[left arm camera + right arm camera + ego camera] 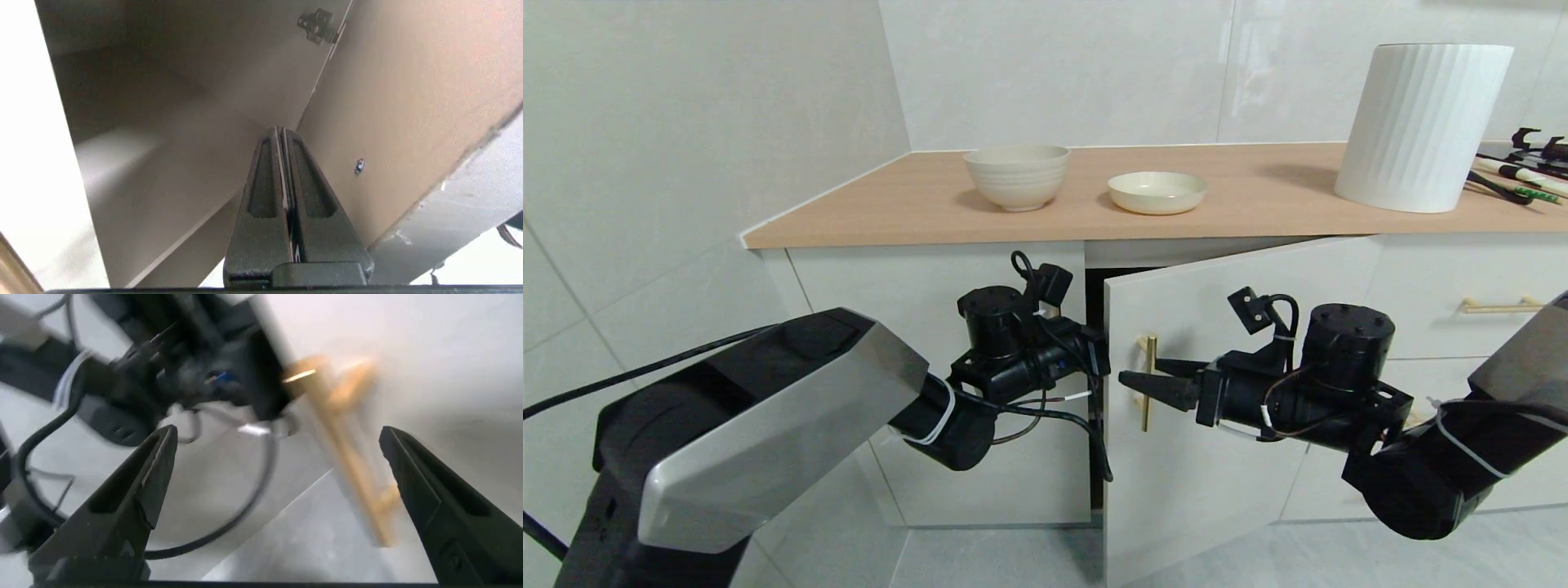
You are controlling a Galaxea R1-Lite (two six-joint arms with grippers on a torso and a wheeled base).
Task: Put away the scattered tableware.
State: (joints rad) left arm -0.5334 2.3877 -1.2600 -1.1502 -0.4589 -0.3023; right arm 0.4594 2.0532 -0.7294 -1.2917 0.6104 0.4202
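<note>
Countertop (pixel 866 214) holds bowl (pixel 1017 175) and dish (pixel 1157 193), above the wide-spread right tool (pixel 1147 376) and empty, pressed-together left tool (pixel 282 135).

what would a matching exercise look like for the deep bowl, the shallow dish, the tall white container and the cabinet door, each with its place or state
Things
1. deep bowl
2. shallow dish
3. tall white container
4. cabinet door

Place or state
a. swung partly open below the counter
b. standing toward the counter's right end
c. on the counter, nearest its left end
d. on the counter, between the other two vessels

Pairs: 1-c, 2-d, 3-b, 4-a
</note>
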